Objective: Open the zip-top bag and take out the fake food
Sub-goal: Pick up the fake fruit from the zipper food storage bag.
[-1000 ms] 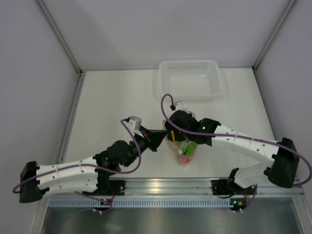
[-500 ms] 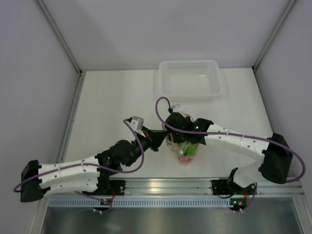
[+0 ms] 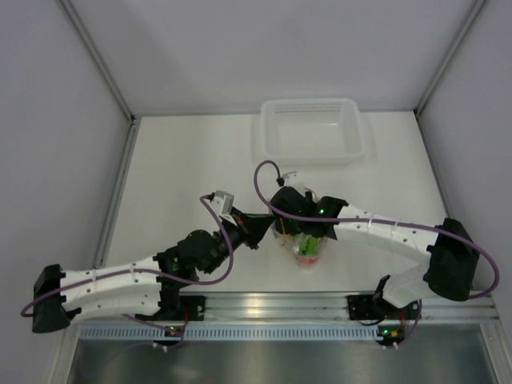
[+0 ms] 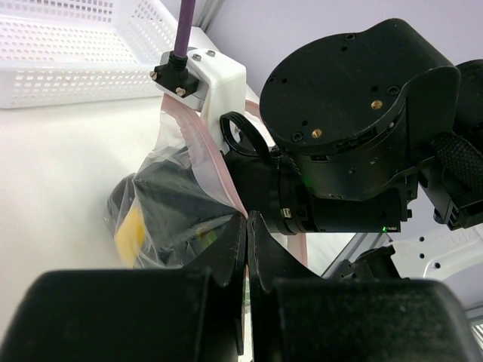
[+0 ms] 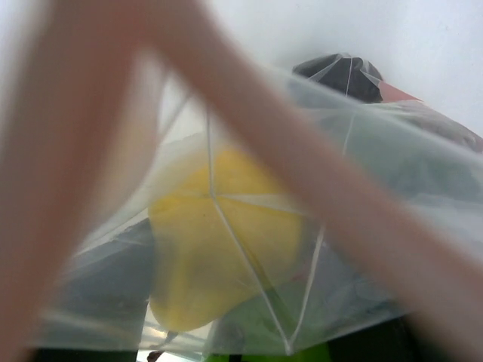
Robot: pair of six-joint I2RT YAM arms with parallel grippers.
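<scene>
- The left gripper [image 4: 247, 219] has its jaws shut, pinching the top edge of the zip-top bag [image 4: 177, 188], which sits mid-worktop [image 3: 184, 168] with the fake food [image 5: 226, 241] inside.
- The right gripper [image 3: 294, 226] is at the bag's mouth; its jaws are wide open.
- Risk: the slick film slips out of the pinch and the mouth closes.
</scene>
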